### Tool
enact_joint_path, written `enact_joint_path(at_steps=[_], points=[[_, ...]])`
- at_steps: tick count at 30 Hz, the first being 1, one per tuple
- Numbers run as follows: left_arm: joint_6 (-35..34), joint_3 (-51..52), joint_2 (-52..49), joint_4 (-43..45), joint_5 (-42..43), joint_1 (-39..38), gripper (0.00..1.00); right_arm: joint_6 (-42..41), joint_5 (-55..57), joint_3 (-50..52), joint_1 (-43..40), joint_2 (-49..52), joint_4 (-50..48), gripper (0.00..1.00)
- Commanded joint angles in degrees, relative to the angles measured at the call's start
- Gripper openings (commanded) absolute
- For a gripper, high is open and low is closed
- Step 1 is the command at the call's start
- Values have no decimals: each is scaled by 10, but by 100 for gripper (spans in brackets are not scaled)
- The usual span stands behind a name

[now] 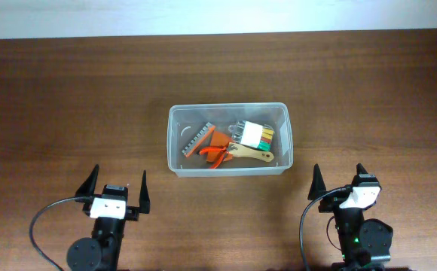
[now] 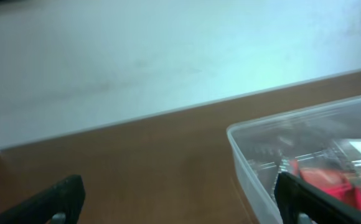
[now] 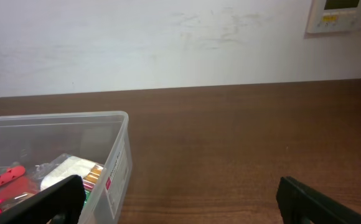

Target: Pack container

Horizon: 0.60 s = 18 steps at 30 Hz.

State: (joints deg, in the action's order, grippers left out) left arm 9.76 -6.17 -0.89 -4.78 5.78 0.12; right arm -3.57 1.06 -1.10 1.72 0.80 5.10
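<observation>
The left pincer is gaping wide at seven o'clock, gripping nothing. The clear, colourless plastic rectangular container is sitting centrally on the brown wooden surface. The right pincer is gaping equally wide at five o'clock, empty.

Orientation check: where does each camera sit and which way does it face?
Overhead: above the table, looking straight down on the clear rectangular plastic tub; left gripper, right gripper at the bottom edge.
Left wrist: low, facing the wall; own fingers frame it, tub right.
Right wrist: likewise, own fingers, tub left.
All three share the tub.
</observation>
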Motion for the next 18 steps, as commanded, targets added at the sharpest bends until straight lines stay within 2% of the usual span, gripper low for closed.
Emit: enact_joint_path(at_steps=[1,3,6,12,18], points=[[-8,41,6,41,-8,-2,99,3,-2,5,5,-6,1,99],[-9,58,6,47,-5,-2,99,3,-2,5,5,-6,1,99],[7,57,6,5,-4,-3,99,3,-2,5,5,-6,1,99],[47,57,6,7,-2,-4,99,3,-2,5,5,-6,1,99],[45,57,6,9,16,-4,99,3,-2,5,5,-6,1,99]])
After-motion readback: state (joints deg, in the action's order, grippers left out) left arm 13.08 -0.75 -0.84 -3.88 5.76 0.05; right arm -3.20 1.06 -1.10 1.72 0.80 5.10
